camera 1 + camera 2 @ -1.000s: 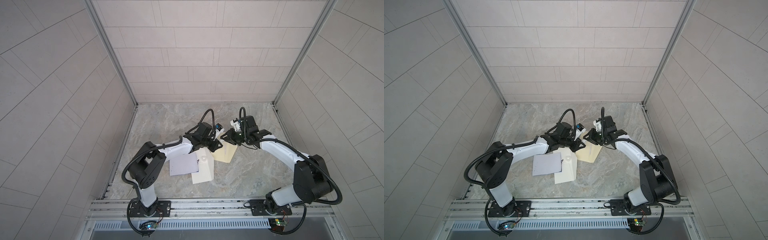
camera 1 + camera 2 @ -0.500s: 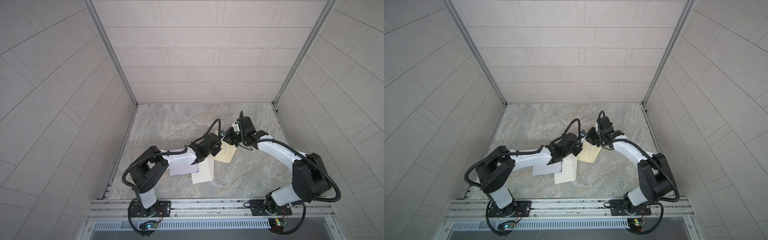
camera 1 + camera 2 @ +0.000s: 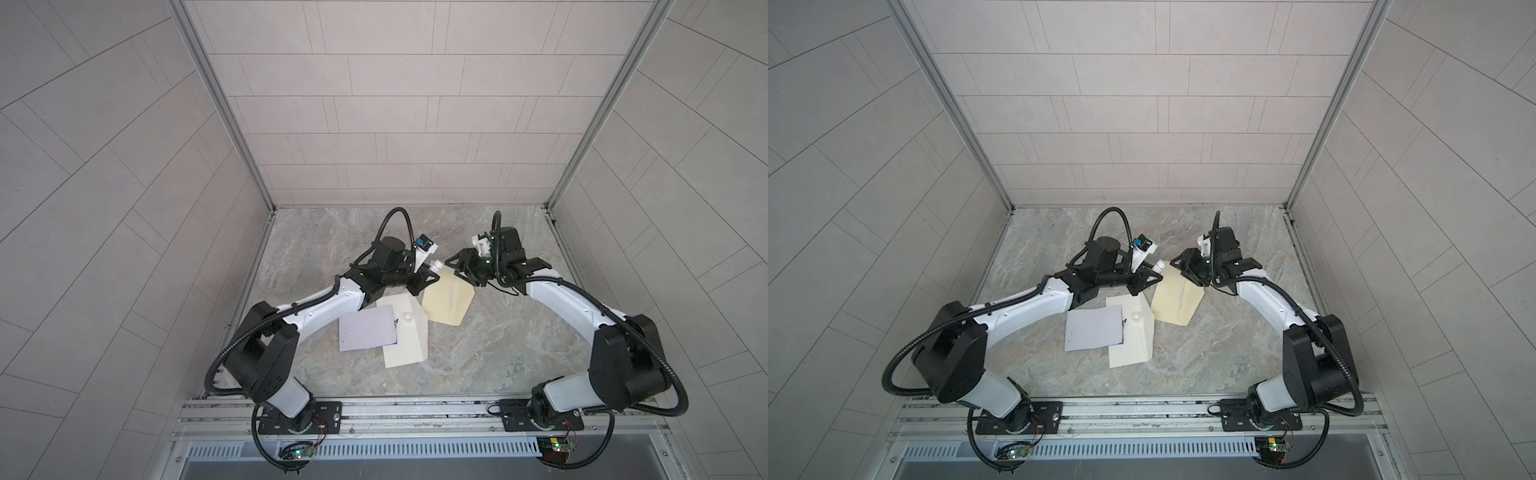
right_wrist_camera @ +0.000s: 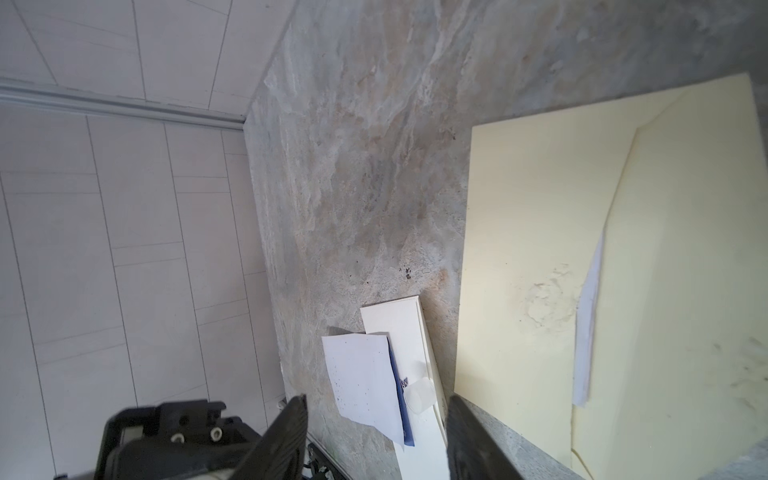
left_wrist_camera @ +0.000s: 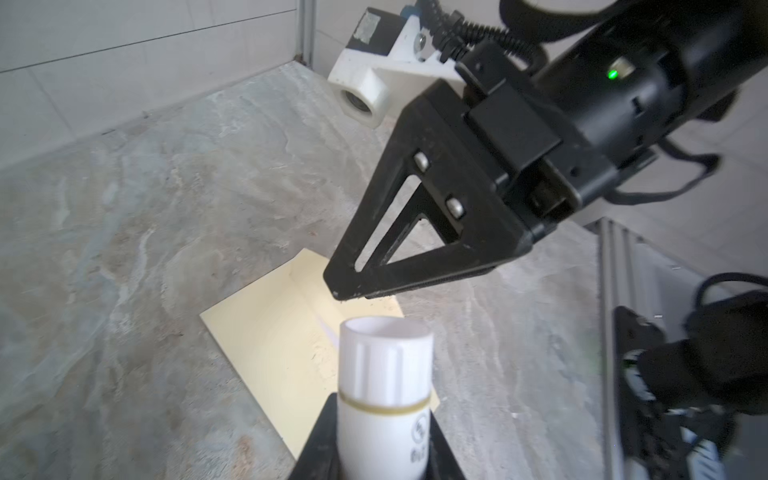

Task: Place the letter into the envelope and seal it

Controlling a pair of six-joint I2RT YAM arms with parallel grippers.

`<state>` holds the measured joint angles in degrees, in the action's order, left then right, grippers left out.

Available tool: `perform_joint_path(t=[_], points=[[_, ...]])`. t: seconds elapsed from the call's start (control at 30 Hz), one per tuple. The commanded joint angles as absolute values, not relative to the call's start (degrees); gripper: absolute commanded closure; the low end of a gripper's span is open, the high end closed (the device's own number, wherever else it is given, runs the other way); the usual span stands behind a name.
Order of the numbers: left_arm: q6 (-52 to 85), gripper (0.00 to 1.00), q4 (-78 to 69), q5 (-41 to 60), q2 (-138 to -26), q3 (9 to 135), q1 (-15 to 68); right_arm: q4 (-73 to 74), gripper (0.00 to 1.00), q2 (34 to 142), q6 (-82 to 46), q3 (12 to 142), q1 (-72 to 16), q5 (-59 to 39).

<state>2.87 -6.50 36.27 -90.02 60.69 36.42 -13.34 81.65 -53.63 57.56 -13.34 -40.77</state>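
The cream envelope [image 3: 449, 301] [image 3: 1177, 301] lies flat mid-table with its flap folded over. A thin white strip of the letter [image 4: 587, 332] shows along the flap's edge, beside a rough glue smear. My left gripper [image 3: 424, 276] [image 3: 1148, 278] [image 5: 382, 419] is shut on a white glue stick [image 5: 384, 374], whose ribbed top points over the envelope's far corner. My right gripper [image 3: 459, 270] [image 3: 1185, 270] [image 4: 376, 399] hovers open and empty just past that top. One of its fingers [image 5: 415, 241] fills the left wrist view.
A white envelope [image 3: 409, 345] [image 4: 395, 320] lies nearer the front, partly under a pale lilac sheet [image 3: 368, 328] [image 4: 361, 374]. A small translucent cap [image 3: 408, 318] [image 4: 419, 397] rests on the white envelope. Tiled walls close in the marble table [image 3: 498, 353] on three sides.
My right gripper's jaws have opened wide beside the glue stick's top. The left arm swung forward and came back, still holding the glue stick.
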Motion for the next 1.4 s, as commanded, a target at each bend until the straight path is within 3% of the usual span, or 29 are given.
perform_joint_path(t=[0.0,0.17,0.43,0.7,0.9,1.03,1.17,1.37], points=[[5.3,1.00,-0.9,55.3,-90.5,64.0,34.7,-15.6,0.44,78.8,-44.7,59.7,-13.2,-47.7],[-0.1,1.00,9.0,57.2,-92.0,67.7,34.7,-15.1,0.44,76.3,-41.0,60.4,-13.7,-51.2],[0.2,1.00,8.7,55.8,-92.9,68.1,34.8,-19.4,0.45,77.0,-36.0,63.1,-18.9,-51.6],[0.0,1.00,8.4,54.1,-92.8,67.7,34.8,-22.9,0.53,78.2,-33.4,62.8,-20.7,-51.2],[-0.2,1.00,8.6,50.5,-92.9,67.2,35.1,-22.4,0.86,79.5,-34.5,63.3,-20.7,-50.3],[-0.5,1.00,5.8,37.4,-92.6,66.2,37.1,-22.7,1.00,81.0,-36.9,63.7,-21.0,-46.4],[-1.4,1.00,-2.0,14.3,-92.4,63.0,41.6,-22.8,1.00,83.9,-44.6,63.3,-21.9,-37.1],[-14.3,1.00,-11.5,-8.2,-93.1,60.0,51.2,-27.6,1.00,89.8,-58.9,62.9,-23.2,-26.3]])
